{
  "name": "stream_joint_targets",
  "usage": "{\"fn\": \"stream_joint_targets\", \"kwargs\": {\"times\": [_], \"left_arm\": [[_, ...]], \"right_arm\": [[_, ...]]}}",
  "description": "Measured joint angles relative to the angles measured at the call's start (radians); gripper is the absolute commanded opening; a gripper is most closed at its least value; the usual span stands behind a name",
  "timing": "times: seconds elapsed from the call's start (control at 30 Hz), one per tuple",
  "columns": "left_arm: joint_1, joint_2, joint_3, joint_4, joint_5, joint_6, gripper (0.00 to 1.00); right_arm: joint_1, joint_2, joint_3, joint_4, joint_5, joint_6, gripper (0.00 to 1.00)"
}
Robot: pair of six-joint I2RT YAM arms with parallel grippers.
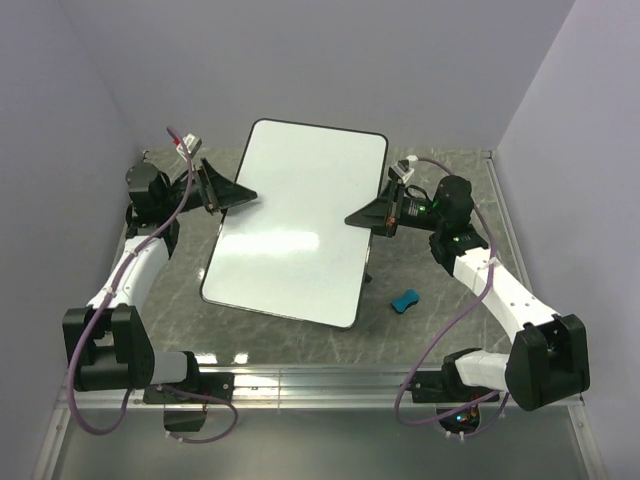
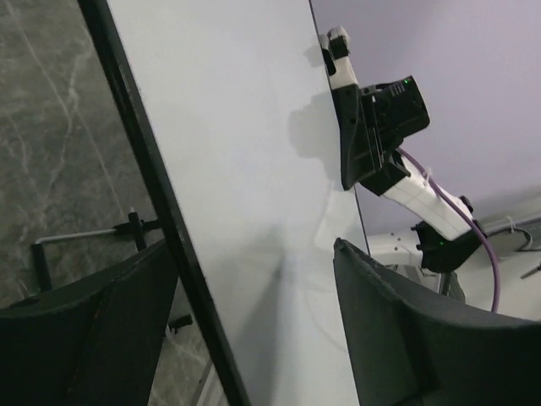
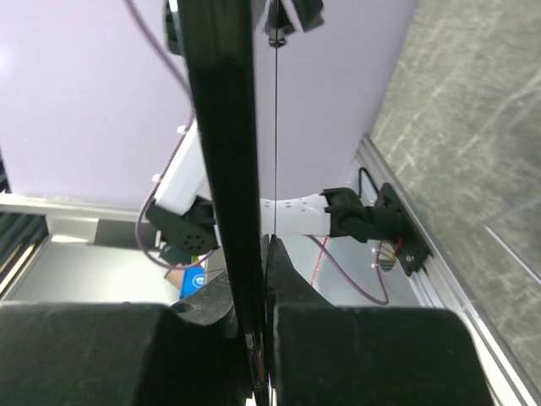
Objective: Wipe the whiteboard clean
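Nearest, on the marbled table (image 1: 440,330): small blue eraser (image 1: 405,299), just off the near right corner of the whiteboard (image 1: 300,220). Further in, right gripper (image 1: 352,218) pinched tight on the board's right edge — left gripper (image 1: 243,195) spread wide, straddling the left edge. Board mid-table between both arms, far edge near the back wall.

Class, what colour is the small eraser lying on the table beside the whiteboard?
Blue. The eraser, lying right of the whiteboard, shows best in the top external view.
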Motion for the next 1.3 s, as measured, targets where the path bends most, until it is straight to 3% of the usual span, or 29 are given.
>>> {"fn": "stream_joint_targets", "kwargs": {"times": [0.1, 0.13, 0.27, 0.37, 0.43, 0.53, 0.57, 0.73, 0.97, 1.13, 1.3], "left_arm": [[-0.001, 0.016, -0.003, 0.079, 0.048, -0.087, 0.51], [-0.002, 0.019, -0.003, 0.091, 0.057, -0.098, 0.27], [-0.009, 0.026, 0.032, 0.0, 0.09, -0.166, 0.01], [-0.013, 0.038, 0.089, -0.114, 0.112, -0.178, 0.0], [-0.023, 0.045, 0.145, -0.237, 0.103, -0.101, 0.0], [-0.059, 0.072, 0.265, -0.463, 0.056, 0.071, 0.0], [-0.081, 0.084, 0.314, -0.528, 0.027, 0.124, 0.0], [-0.225, 0.094, 0.445, -0.703, -0.143, 0.343, 0.0], [-0.357, 0.127, 0.589, -0.961, -0.293, 0.531, 0.0], [-0.418, 0.178, 0.695, -1.152, -0.591, 0.666, 0.0], [-0.423, 0.24, 0.803, -1.296, -0.808, 0.664, 0.0]], "right_arm": [[0.0, 0.0, 0.0, 0.053, -0.014, 0.027, 0.0], [0.0, 0.0, 0.0, 0.067, -0.018, 0.034, 0.0], [-0.005, 0.008, -0.018, 0.116, -0.032, 0.001, 0.0], [-0.01, 0.013, -0.024, 0.131, -0.037, -0.011, 0.0], [-0.014, 0.012, -0.023, 0.109, -0.037, -0.025, 0.0], [-0.033, 0.006, 0.023, -0.06, -0.018, -0.146, 0.56], [-0.034, 0.006, 0.064, -0.197, 0.028, -0.227, 0.99], [-0.037, -0.001, 0.214, -0.64, 0.244, -0.533, 1.0], [-0.099, -0.122, 0.22, -0.981, 0.467, -0.682, 1.0], [-0.133, -0.282, 0.22, -1.138, 0.597, -0.725, 1.0], [-0.139, -0.424, 0.204, -1.228, 0.64, -0.742, 1.0]]}}
